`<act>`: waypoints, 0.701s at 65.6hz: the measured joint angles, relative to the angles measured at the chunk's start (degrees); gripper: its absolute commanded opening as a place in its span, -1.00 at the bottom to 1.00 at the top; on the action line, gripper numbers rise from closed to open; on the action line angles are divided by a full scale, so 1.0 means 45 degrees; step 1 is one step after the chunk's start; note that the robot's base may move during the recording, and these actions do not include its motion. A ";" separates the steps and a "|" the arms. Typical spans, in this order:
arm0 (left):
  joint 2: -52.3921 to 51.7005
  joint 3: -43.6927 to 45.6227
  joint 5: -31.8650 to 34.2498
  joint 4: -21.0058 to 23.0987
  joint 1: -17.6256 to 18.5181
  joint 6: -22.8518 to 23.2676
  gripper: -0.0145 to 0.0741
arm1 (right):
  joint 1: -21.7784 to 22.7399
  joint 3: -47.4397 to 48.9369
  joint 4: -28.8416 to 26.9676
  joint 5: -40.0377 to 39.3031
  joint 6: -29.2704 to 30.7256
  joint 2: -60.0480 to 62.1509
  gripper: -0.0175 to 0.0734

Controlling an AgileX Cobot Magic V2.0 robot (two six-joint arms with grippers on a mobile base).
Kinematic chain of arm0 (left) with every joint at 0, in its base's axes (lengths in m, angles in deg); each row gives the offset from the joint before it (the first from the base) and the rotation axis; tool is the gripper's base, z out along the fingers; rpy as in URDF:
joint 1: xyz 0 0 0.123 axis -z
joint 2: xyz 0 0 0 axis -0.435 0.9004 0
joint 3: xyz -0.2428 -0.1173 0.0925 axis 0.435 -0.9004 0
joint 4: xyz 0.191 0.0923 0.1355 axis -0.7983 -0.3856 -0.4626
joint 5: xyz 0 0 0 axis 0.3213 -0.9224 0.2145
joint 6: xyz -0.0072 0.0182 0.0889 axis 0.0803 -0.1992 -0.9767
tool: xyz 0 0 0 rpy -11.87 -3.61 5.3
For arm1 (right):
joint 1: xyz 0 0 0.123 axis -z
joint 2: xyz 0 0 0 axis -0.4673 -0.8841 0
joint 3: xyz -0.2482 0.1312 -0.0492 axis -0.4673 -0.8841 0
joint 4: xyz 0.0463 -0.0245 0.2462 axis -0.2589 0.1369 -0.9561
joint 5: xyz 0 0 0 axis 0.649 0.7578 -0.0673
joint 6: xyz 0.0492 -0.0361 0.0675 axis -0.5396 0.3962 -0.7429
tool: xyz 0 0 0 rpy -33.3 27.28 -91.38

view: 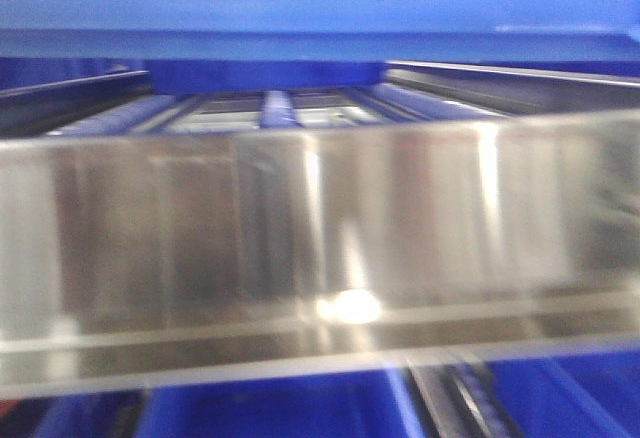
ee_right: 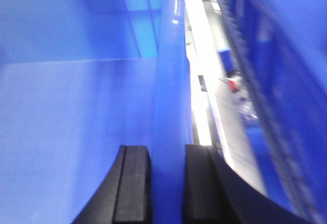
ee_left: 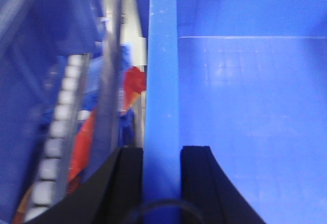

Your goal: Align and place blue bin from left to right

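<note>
Two hands grip the bin (ee_left: 245, 106), each on a wall of its own, and every view is blurred. From the front, a shiny bar (view: 320, 248) runs across the whole width and blocks most of the sight. Behind it, grey and blue rails (view: 280, 108) run away from me, with blue surfaces above and below that I cannot tell apart. At the left wrist the bin fills the right of the view, its pale inner wall and bottom bare, its rim running straight up the middle. The left hand (ee_left: 162, 155) straddles that rim, one black finger (ee_left: 130, 183) outside and one inside, both pressed against the wall. Just outside the bin slants a roller track (ee_left: 56, 142) with white rollers and a grey upright (ee_left: 110, 81) beside it. Past them sits a red thing (ee_left: 134, 83), too smeared to name. At the right wrist the bin (ee_right: 66, 121) lies to the left, and the right hand (ee_right: 167, 155) pinches its wall the same way, a finger on each face. Outside it shows a bright strip of floor (ee_right: 225, 116), then a dark blue rack (ee_right: 276, 55) close alongside.
</note>
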 measured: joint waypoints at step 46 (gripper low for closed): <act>0.0000 0.0000 0.0000 0.0000 0.0000 0.0000 -0.92 | 0.0000 0.0000 0.0000 0.0000 0.0000 0.0000 -0.77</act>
